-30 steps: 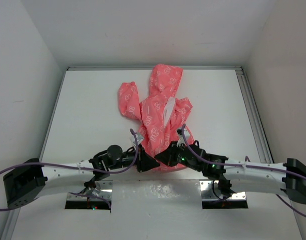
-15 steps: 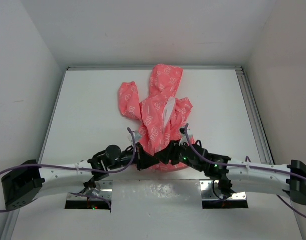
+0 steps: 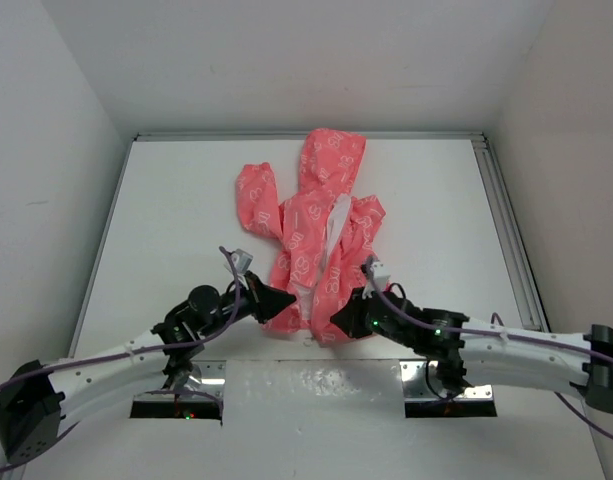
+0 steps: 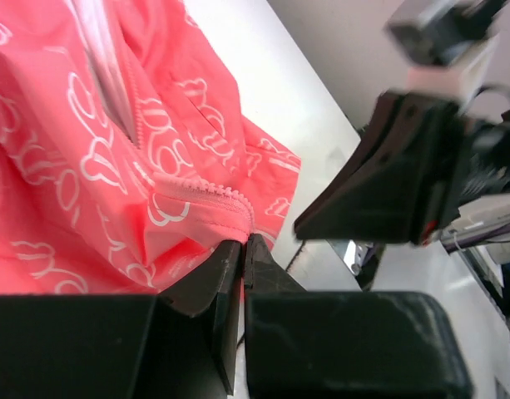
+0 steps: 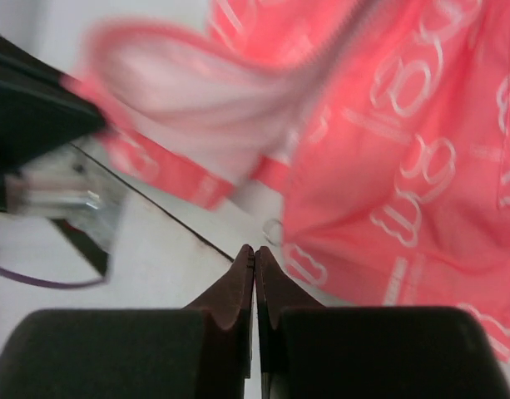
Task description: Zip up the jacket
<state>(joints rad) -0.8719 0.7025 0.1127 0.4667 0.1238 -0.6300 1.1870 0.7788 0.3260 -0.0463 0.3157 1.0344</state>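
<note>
both arms have drawn apart since the earlier frame. left gripper [image 3: 289, 298] is clenched on the hem of the jacket [image 3: 321, 205], lying mid-frame; right gripper [image 3: 336, 322] is clenched, seemingly empty, beside it. still the aligning step; next, probably regrasp and join the zipper [image 4: 206, 190] ends.

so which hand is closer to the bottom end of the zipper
Left. The left hand pinches the jacket hem at the zipper end; the right hand sits shut just off the hem.

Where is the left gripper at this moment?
In the top view the left gripper is left of centre, shut on the bottom hem of the jacket, facing the right gripper.
</note>
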